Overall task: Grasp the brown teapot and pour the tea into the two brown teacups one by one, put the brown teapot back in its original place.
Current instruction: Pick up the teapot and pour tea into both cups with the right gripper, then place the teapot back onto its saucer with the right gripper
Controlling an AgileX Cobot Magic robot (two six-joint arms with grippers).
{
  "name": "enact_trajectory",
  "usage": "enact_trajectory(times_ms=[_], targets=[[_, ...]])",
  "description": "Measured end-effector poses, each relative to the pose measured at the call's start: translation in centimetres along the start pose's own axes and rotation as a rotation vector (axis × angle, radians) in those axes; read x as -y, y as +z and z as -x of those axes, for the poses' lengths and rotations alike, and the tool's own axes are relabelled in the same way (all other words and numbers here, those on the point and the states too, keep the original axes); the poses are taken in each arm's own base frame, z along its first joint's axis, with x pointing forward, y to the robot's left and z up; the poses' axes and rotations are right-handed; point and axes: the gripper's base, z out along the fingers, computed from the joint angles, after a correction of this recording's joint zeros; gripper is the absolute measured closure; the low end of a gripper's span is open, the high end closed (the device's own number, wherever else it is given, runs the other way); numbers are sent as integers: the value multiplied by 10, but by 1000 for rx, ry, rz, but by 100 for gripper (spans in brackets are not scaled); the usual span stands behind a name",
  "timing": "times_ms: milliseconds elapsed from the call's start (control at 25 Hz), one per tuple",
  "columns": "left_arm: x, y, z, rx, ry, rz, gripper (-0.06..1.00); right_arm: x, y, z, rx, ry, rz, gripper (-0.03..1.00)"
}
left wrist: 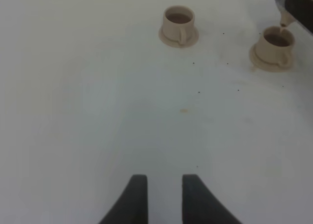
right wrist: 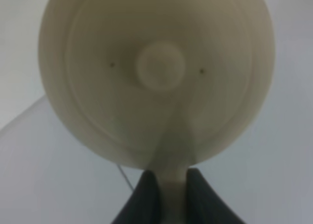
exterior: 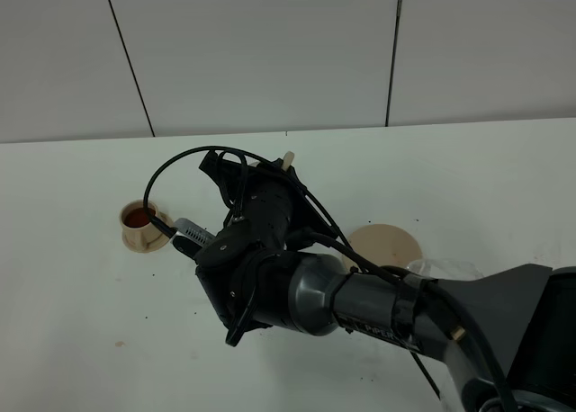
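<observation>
Brown teapot [right wrist: 156,72] is held by its loop handle between the closed fingers of the right gripper [right wrist: 172,194], as is seen in the right wrist view, where the domed lid with its knob fills the picture. In the exterior high view the pot is almost fully hidden behind the right arm [exterior: 297,268]; only a small pale part [exterior: 289,160] is seen above it. From the left wrist view the spout tip [left wrist: 283,23] is placed just above one teacup [left wrist: 276,45], which contains dark tea. The other teacup [left wrist: 178,23] is also filled and stands apart on its saucer. The wide saucer [exterior: 387,246] lies bare on the white table [exterior: 90,340]. The left gripper [left wrist: 159,197] is parted and holds nothing.
</observation>
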Motion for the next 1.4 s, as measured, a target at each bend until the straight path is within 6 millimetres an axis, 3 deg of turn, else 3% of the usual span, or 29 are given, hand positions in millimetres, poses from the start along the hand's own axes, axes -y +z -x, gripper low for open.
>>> enact_trajectory(times_ms=[400,760,1160,1400], targets=[[0,0,0,0,0,0,70,1,-2,-6,55,93,19,88],[0,0,0,0,0,0,70,11,3,-23,115,263,57,88],[0,0,0,0,0,0,70,24,13,-63,258,545,181,88],[0,0,0,0,0,0,70,17,23,-83,391,734,347,88]])
